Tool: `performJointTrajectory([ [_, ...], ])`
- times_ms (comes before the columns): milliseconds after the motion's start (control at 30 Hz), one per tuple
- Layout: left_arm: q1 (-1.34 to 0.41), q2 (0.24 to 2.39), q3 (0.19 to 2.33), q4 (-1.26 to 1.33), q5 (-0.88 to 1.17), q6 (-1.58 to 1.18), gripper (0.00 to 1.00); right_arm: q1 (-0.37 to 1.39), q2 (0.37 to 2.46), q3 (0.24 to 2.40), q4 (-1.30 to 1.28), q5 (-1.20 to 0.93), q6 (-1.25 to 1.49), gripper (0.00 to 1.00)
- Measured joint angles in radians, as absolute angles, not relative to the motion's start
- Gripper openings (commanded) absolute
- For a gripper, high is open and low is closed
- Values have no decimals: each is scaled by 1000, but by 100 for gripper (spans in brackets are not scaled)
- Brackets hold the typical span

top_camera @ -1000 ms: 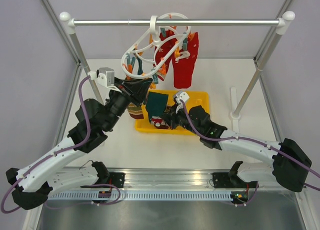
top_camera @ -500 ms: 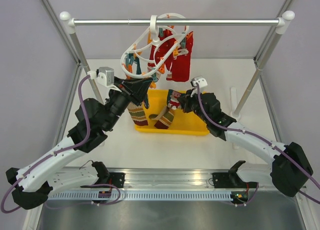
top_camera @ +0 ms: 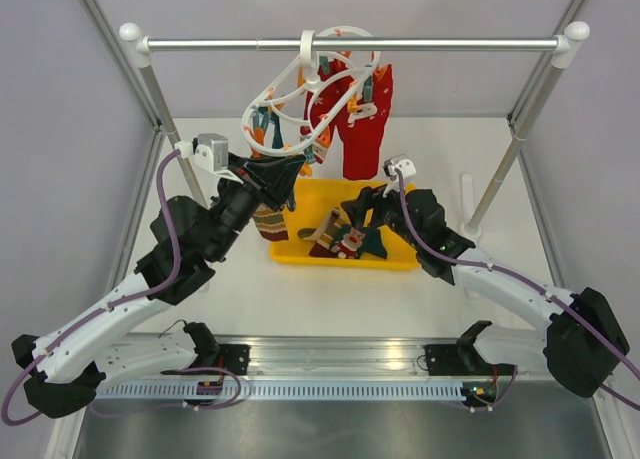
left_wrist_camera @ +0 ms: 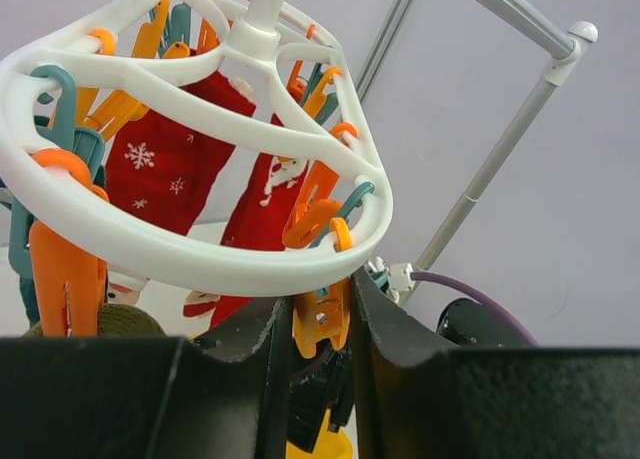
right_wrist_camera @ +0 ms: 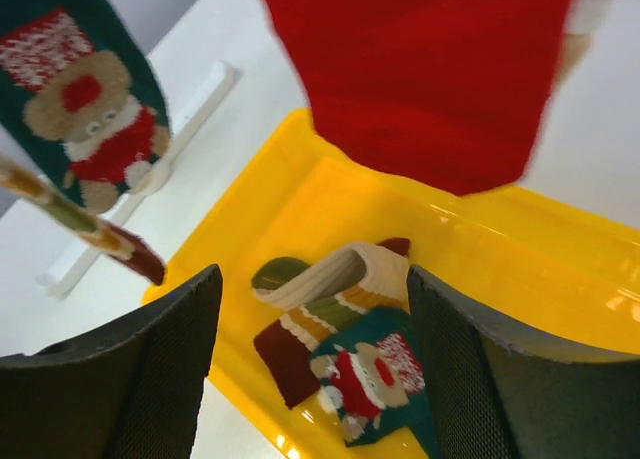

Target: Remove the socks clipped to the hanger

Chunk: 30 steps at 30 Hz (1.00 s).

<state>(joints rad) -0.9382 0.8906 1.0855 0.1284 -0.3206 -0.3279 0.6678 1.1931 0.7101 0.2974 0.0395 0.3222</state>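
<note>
Looking into the yellow tray [top_camera: 402, 255] on the desk [top_camera: 440, 149], you find two socks lying together near its middle: a brown-striped sock [right_wrist_camera: 330, 277] and a dark teal sock [right_wrist_camera: 378, 374] with a Santa print, touching each other. Your right end effector [right_wrist_camera: 312, 289] hangs just above them, fingers spread, holding nothing. Your left end effector [left_wrist_camera: 312, 311] is pinching an orange peg [left_wrist_camera: 320, 329] under the hanger [left_wrist_camera: 200, 259], which hangs from the rail [top_camera: 450, 45] above the tray with two red socks [top_camera: 365, 129] clipped to it.
</note>
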Motion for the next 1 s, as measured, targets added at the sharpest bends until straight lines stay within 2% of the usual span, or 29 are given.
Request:
performJointTrajectory([
  [167, -938, 896, 1085, 128, -321, -328, 2, 783, 1221, 690, 393, -29, 285, 80],
  [300, -938, 904, 1087, 128, -321, -328, 2, 890, 1331, 740, 435, -78, 241, 81],
  [667, -939, 927, 1100, 125, -314, -329, 2, 896, 1571, 858, 570, -178, 252, 82],
  [1000, -940, 950, 1109, 125, -313, -329, 2, 920, 1659, 872, 731, -209, 346, 82],
])
